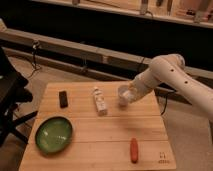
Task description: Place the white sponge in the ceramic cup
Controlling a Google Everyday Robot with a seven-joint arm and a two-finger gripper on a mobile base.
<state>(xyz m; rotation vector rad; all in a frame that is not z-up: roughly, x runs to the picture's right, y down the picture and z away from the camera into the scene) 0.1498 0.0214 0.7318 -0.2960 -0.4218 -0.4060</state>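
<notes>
The small white ceramic cup (122, 95) stands on the wooden table (100, 135) near its far right edge. My gripper (131, 93) is to the cup's right side, well above rim height, on the end of the white arm (170, 75) that reaches in from the right. A pale shape at the gripper may be the white sponge, but I cannot tell it apart from the cup and the gripper.
A white oblong bottle-like item (100, 100) lies left of the cup. A small black block (63, 98) sits at the far left, a green bowl (53, 134) at the front left, and a red-orange stick-shaped item (134, 149) at the front right. A black chair (10, 100) stands left of the table.
</notes>
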